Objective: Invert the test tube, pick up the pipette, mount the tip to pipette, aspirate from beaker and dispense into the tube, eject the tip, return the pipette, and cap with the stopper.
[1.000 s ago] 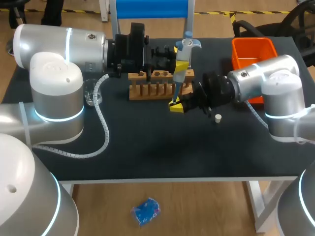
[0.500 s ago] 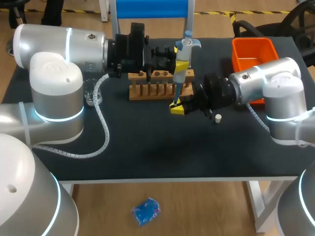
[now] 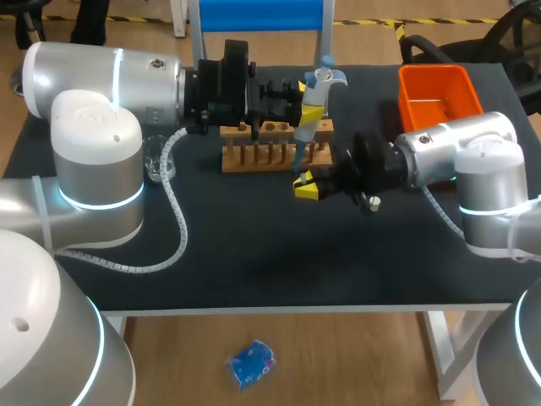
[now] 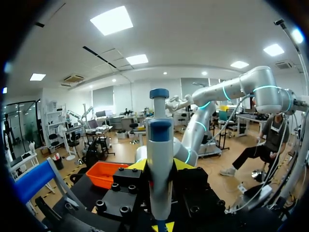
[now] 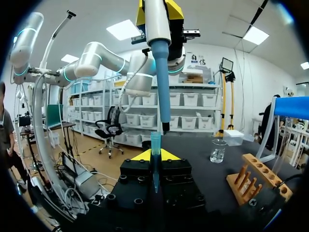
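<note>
We are holding the pipette (image 4: 160, 140) upright in our left gripper (image 4: 160, 166), which is clenching its body above the wooden rack (image 3: 270, 152). Our right gripper (image 5: 155, 155) is clamping the blue tip (image 5: 155, 142) upright just under the pipette's nozzle, and the white stopper (image 3: 374, 201) is lying on the table (image 3: 254, 271) near our right arm

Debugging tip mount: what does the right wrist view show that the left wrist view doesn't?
Only right wrist: the blue tip upright in the right end effector, with the lower shaft of the pipette ending just above it, not seated. It also shows the beaker and the wooden rack. Only left wrist: the plunger button on top of the pipette, and the orange bin. Both: the pipette gripped by the left end effector.
</note>
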`<act>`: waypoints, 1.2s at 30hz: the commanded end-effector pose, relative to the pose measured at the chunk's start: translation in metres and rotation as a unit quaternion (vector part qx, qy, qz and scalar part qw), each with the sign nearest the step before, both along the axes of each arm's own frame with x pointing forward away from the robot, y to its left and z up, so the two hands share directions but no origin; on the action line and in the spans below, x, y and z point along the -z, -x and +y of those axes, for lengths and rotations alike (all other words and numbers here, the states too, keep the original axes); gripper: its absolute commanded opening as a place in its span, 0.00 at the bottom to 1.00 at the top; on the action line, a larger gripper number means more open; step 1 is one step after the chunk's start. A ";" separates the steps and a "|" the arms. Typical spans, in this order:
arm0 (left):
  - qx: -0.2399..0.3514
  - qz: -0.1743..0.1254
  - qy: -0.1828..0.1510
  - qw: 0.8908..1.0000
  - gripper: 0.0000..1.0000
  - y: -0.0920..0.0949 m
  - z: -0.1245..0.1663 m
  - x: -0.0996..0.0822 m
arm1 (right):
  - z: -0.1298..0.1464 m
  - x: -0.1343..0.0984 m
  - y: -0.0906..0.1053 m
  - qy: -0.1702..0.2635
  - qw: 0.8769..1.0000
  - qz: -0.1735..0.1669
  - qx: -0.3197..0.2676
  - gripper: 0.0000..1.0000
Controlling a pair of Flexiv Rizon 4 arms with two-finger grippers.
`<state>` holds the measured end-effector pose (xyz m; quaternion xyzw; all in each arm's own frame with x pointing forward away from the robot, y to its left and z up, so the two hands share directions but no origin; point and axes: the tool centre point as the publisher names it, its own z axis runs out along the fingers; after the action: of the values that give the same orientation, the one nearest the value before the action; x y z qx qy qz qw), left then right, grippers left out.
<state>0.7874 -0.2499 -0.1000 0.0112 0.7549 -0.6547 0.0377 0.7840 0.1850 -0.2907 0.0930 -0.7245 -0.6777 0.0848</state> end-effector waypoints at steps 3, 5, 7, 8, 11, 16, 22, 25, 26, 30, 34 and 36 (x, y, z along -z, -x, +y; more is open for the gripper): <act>0.000 -0.001 0.002 1.000 0.00 0.000 0.000 0.001 | 0.004 0.006 -0.001 -0.001 1.000 0.007 -0.002 0.00; 0.000 -0.001 0.002 1.000 0.00 0.000 0.000 0.001 | 0.006 0.008 -0.002 -0.003 1.000 0.010 -0.004 0.00; 0.000 -0.001 0.002 1.000 0.00 0.000 0.000 0.001 | 0.009 0.011 -0.002 -0.007 1.000 0.015 -0.006 0.00; 0.000 -0.001 0.002 1.000 0.00 0.000 0.000 0.001 | 0.010 0.012 -0.002 -0.009 1.000 0.016 -0.007 0.00; 0.000 -0.001 0.002 1.000 0.00 0.000 0.000 0.001 | 0.015 0.016 -0.002 -0.015 1.000 0.020 -0.009 0.00; 0.000 -0.001 0.002 1.000 0.00 0.000 0.000 0.001 | 0.018 0.019 -0.005 -0.025 0.999 0.024 -0.008 0.00; 0.000 -0.001 0.002 1.000 0.00 0.000 0.000 0.001 | 0.021 0.014 -0.006 -0.035 0.999 0.019 -0.009 0.00; 0.000 -0.001 0.002 1.000 0.00 0.000 0.000 0.001 | 0.021 0.014 -0.007 -0.036 0.999 0.018 -0.009 0.00; 0.000 -0.001 0.002 1.000 0.00 0.000 0.000 0.001 | 0.021 0.014 -0.007 -0.036 0.999 0.018 -0.010 0.00; -0.001 -0.003 0.005 1.000 0.00 0.000 0.000 0.001 | 0.019 0.015 -0.006 -0.034 0.999 0.018 -0.010 0.00; -0.005 -0.003 0.012 1.000 0.00 0.000 0.001 0.001 | 0.018 0.015 -0.006 -0.033 0.999 0.018 -0.008 0.00; -0.008 -0.002 0.014 1.000 0.00 0.000 0.001 0.001 | 0.017 0.015 -0.007 -0.033 0.999 0.018 -0.006 0.00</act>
<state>0.7899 -0.2490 -0.0986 0.0086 0.7493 -0.6609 0.0406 0.7911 0.2038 -0.3060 0.0883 -0.6993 -0.7023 0.0996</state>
